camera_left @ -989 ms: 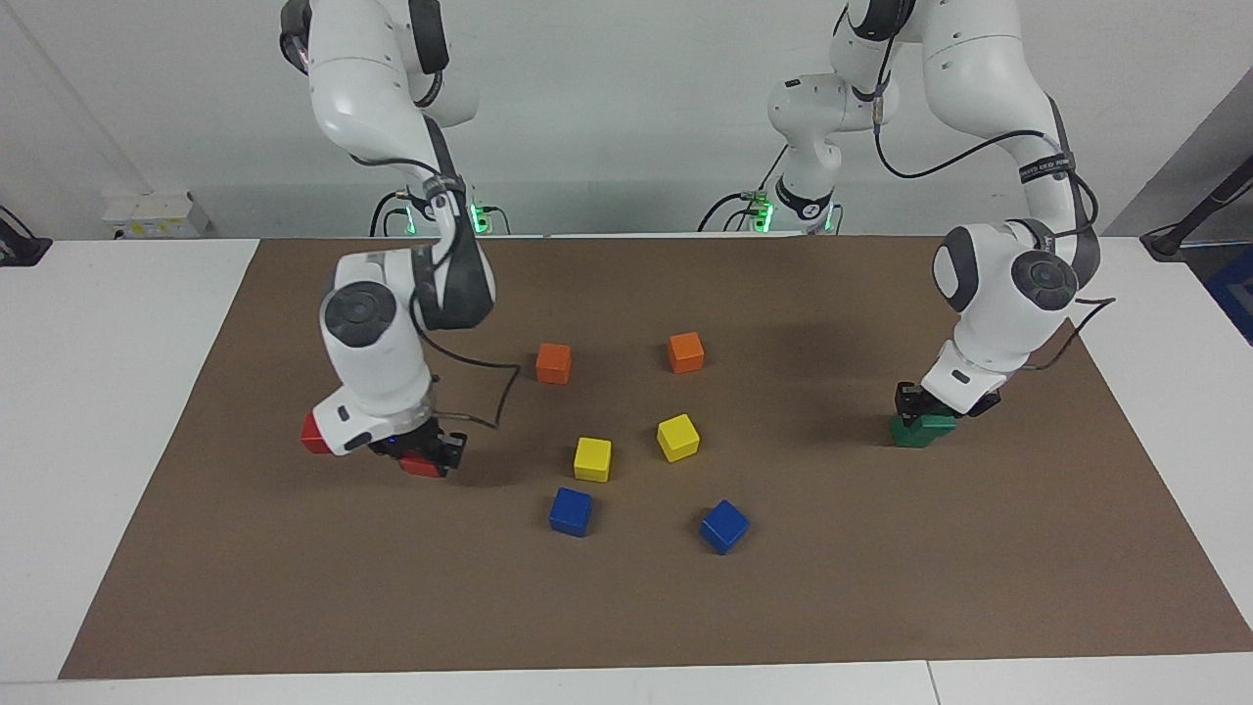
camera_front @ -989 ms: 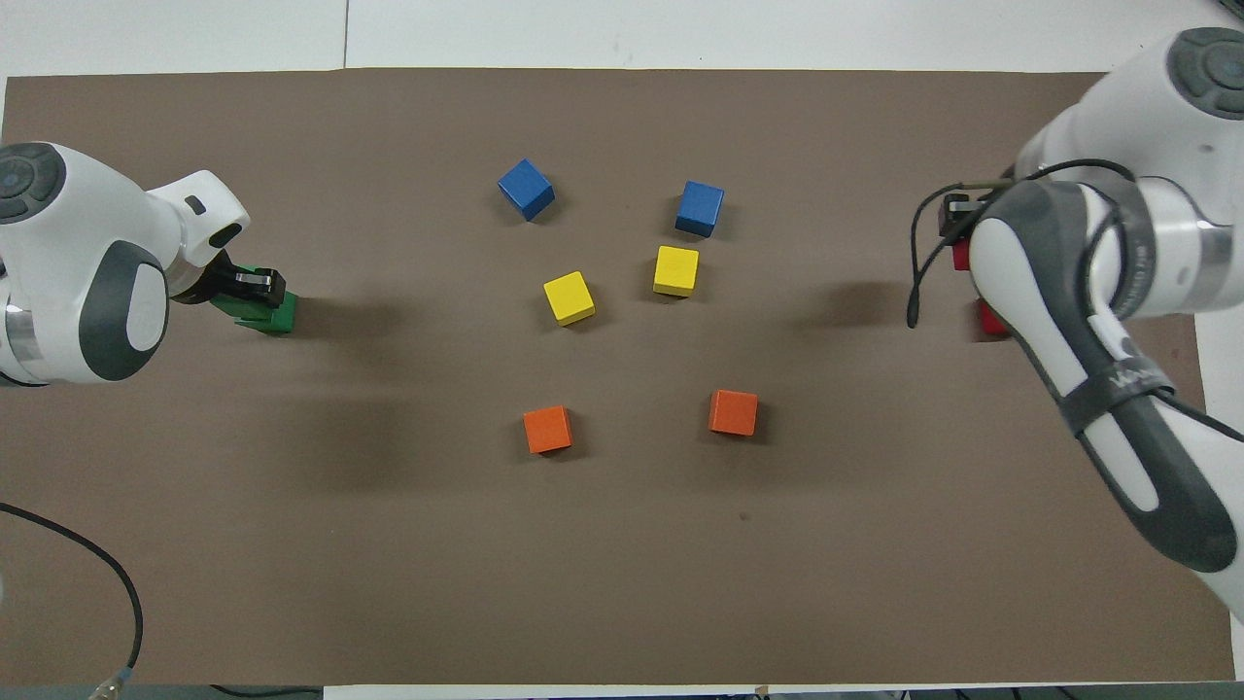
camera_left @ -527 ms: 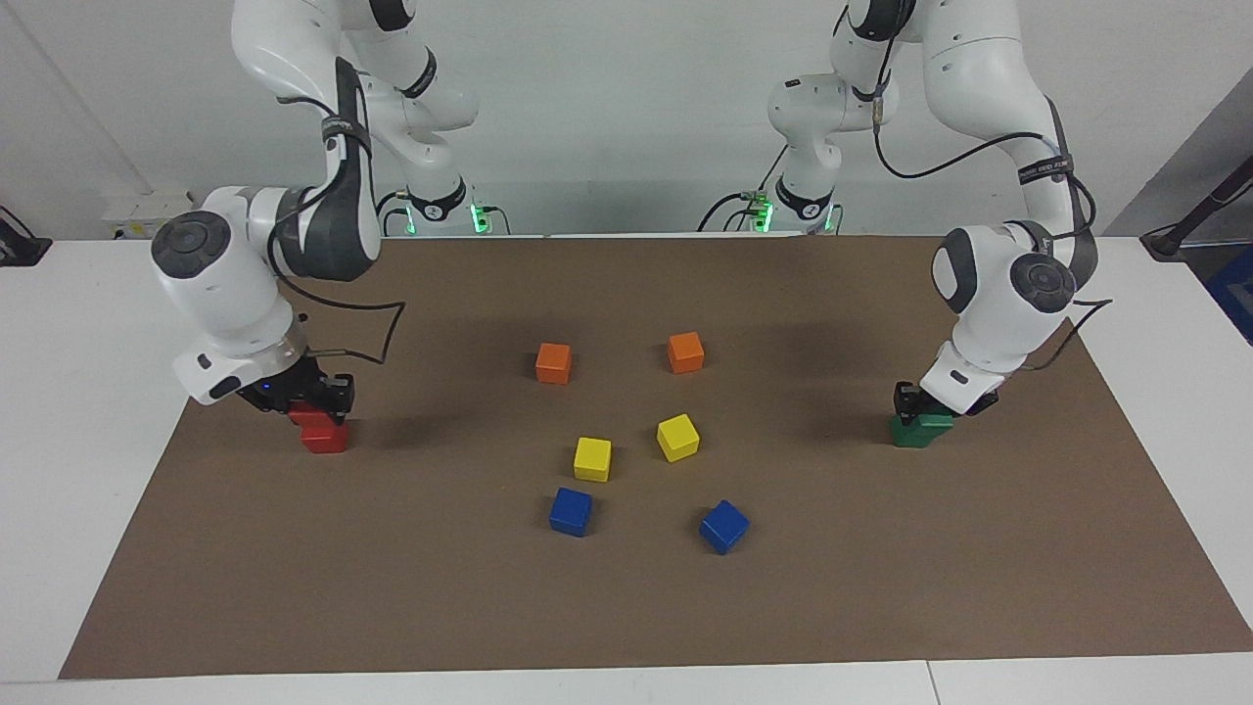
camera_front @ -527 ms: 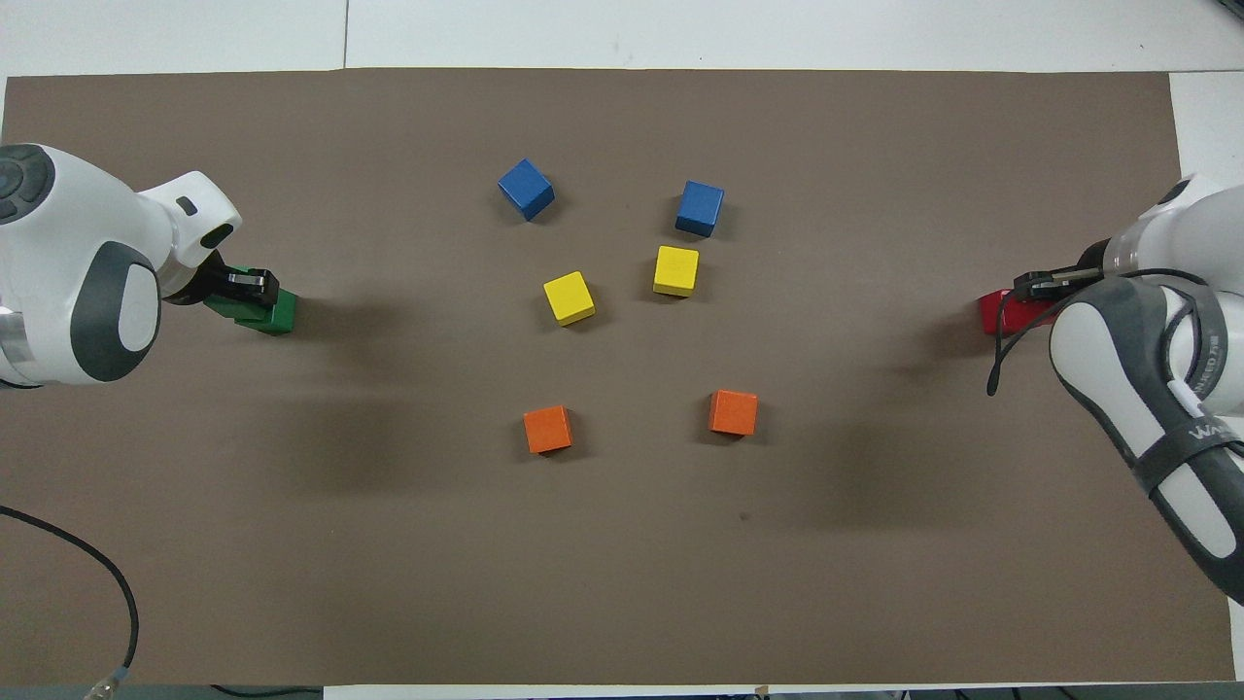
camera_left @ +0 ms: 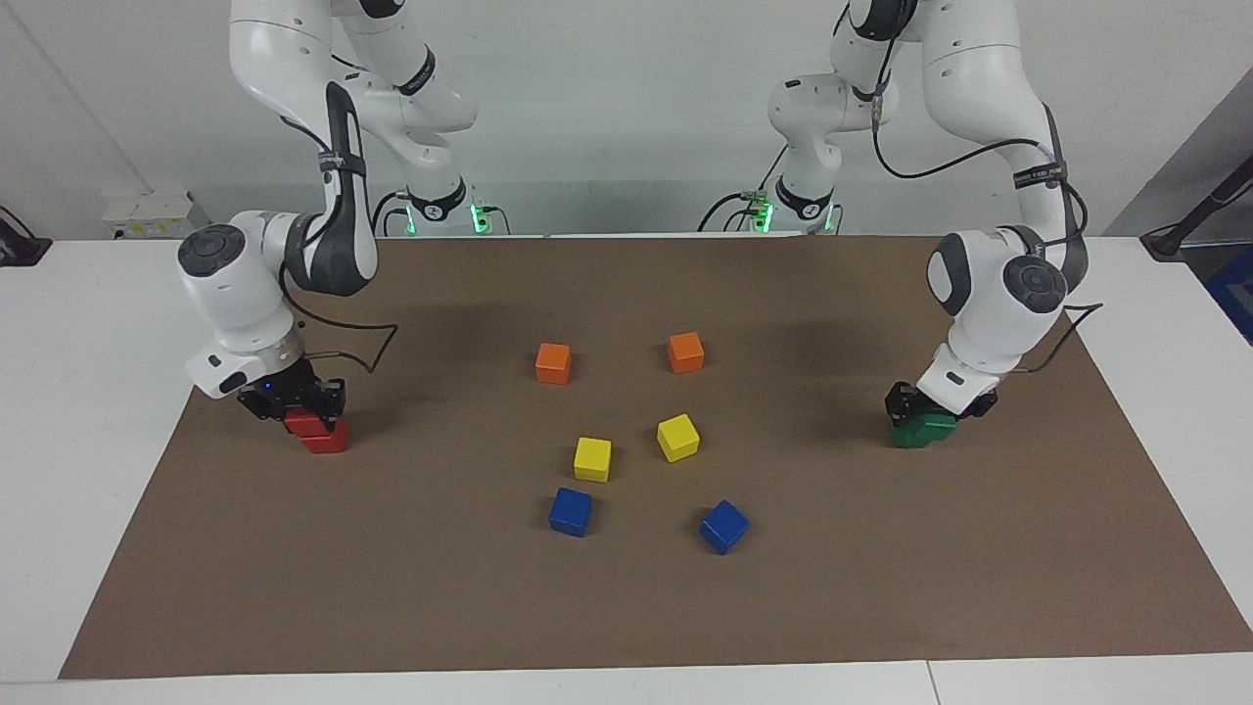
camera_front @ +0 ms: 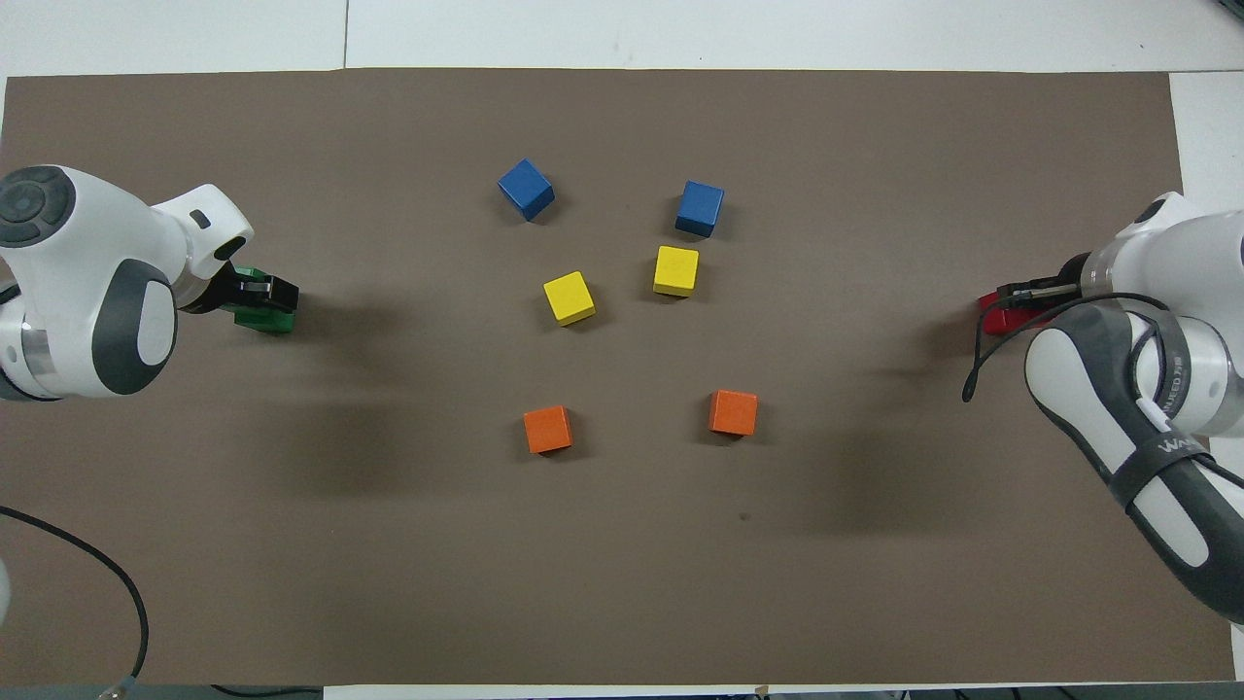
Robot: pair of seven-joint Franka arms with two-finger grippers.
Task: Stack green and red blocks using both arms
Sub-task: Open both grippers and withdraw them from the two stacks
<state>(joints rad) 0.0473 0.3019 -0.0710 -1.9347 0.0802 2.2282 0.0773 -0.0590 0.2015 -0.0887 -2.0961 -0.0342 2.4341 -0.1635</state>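
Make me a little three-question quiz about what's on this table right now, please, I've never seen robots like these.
1. True or false: the right gripper is over the red blocks, which sit one on the other.
2. Which colour is at the left gripper? A) blue B) green C) orange
3. Fill in: the two loose cubes nearest the robots are ____.

Key
1. True.
2. B: the green blocks are stacked at the left arm's end of the mat.
3. Orange: the orange cubes lie nearer the robots than the yellow cubes and the blue cubes.
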